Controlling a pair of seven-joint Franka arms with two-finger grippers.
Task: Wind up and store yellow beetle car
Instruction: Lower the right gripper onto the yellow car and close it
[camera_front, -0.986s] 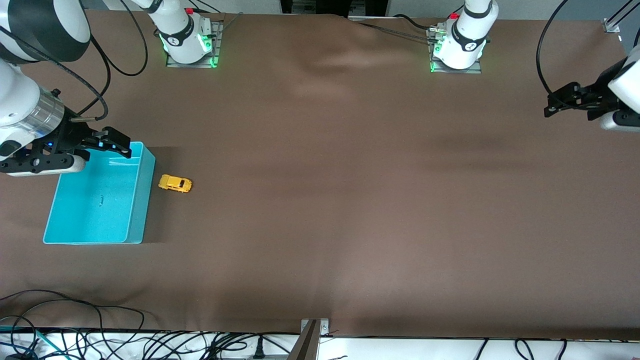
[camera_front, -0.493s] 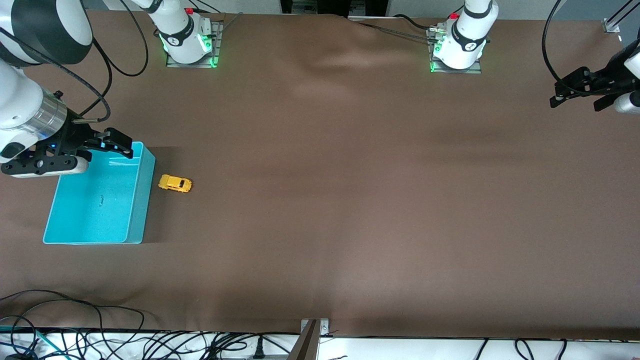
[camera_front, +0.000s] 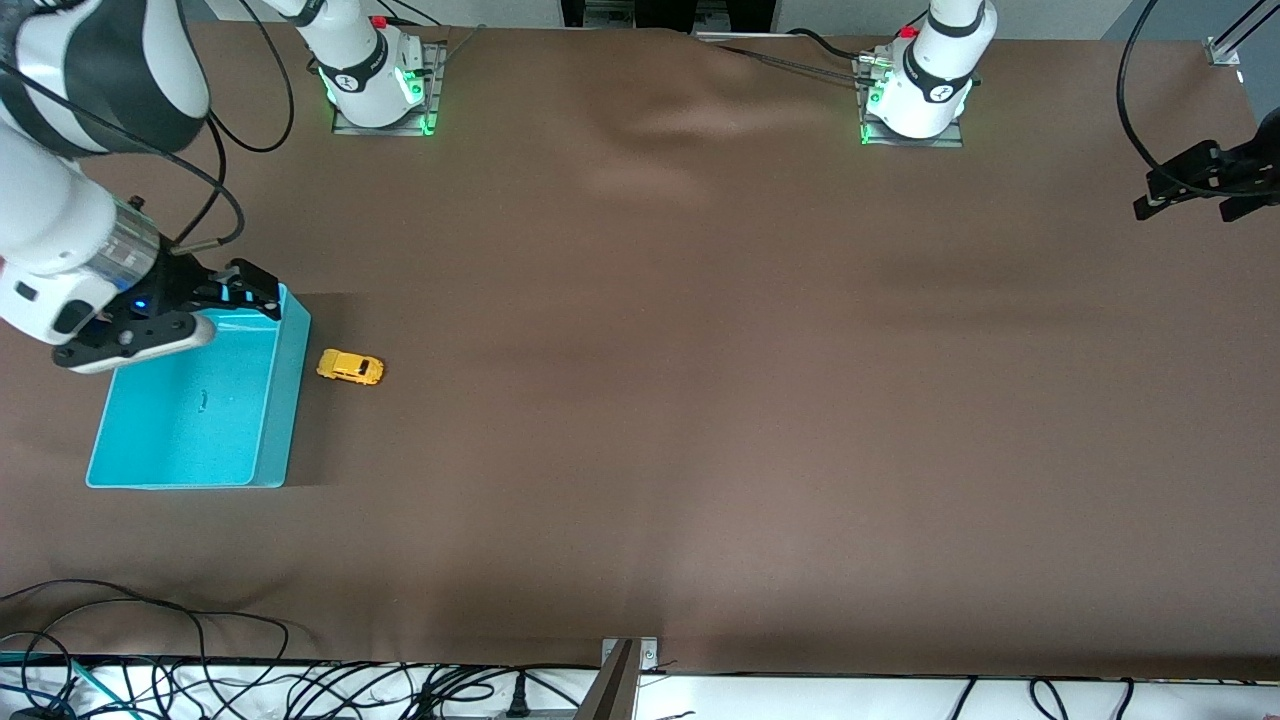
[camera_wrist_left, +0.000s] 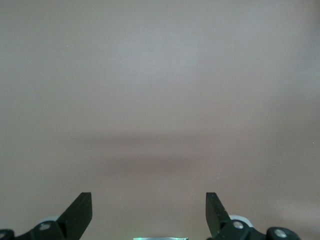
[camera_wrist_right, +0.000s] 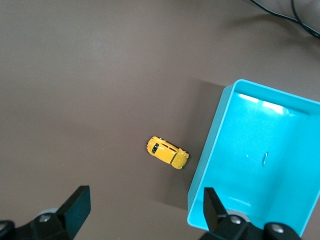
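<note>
The yellow beetle car (camera_front: 350, 367) stands on the brown table beside the turquoise bin (camera_front: 280, 420), on the side toward the left arm's end. It also shows in the right wrist view (camera_wrist_right: 167, 153), next to the bin (camera_wrist_right: 212, 150). My right gripper (camera_front: 255, 290) is open and empty, up in the air over the bin's corner nearest the robot bases. My left gripper (camera_front: 1180, 185) is open and empty, over bare table at the left arm's end. The left wrist view shows only its fingertips (camera_wrist_left: 80, 212) over brown cloth.
The bin is empty inside. The arm bases (camera_front: 375, 85) (camera_front: 915, 95) stand at the table's edge farthest from the front camera. Cables (camera_front: 150, 640) lie along the edge nearest that camera. A black cable (camera_wrist_right: 280, 12) shows in the right wrist view.
The right gripper has shifted a little toward the car, over the bin's corner. The left gripper has drawn back and up toward the left arm's end of the table. The car has not moved.
</note>
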